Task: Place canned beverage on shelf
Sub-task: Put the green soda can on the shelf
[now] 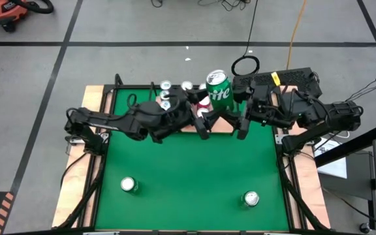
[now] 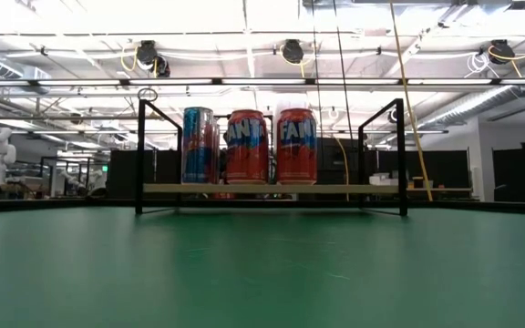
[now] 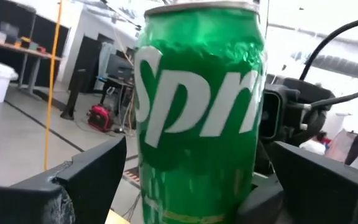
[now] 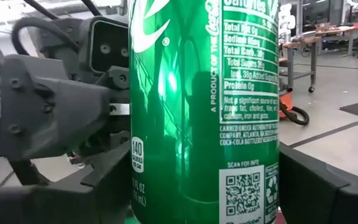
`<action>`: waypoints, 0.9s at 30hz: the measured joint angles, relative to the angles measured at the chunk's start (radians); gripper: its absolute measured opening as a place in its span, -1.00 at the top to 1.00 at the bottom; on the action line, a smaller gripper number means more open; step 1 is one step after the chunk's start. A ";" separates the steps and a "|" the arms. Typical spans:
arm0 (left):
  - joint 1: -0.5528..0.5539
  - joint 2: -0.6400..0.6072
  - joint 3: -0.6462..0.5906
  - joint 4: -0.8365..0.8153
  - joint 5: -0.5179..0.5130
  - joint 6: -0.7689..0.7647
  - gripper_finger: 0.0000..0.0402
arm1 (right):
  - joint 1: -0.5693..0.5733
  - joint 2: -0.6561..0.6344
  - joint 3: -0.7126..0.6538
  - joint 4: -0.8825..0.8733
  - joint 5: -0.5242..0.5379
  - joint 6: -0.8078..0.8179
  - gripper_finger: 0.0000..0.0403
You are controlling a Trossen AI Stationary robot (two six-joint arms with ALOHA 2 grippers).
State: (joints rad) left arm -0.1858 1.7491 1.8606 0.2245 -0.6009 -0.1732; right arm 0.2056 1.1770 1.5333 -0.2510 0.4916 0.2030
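Item: green Sprite can, held up in the air between the two grippers, well above the mat and the shelf. The left gripper is reaching in from the left with its fingers spread apart on either side of the can; the left wrist view is showing a gap between the can and each finger. The right gripper is reaching in from the right with the can between its fingers, holding it. Shelf stock in the low view: one blue-and-red can and two orange Fanta cans, standing in a row. Two more cans are standing well apart near the mat's front edge.
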 joint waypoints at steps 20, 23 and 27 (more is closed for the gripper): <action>0.030 0.033 0.000 0.008 -0.007 -0.022 -0.70 | -0.009 0.028 0.000 -0.017 0.007 -0.067 -0.48; 0.040 0.034 0.000 0.002 0.039 -0.026 -0.69 | -0.008 0.029 0.000 -0.016 0.007 -0.070 -0.48; 0.044 0.033 0.000 -0.001 0.074 -0.030 -0.58 | -0.008 0.028 0.001 -0.016 0.009 -0.086 -0.48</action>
State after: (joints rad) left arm -0.1417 1.7821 1.8610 0.2231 -0.5270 -0.2035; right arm 0.1974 1.2052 1.5341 -0.2666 0.5009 0.1173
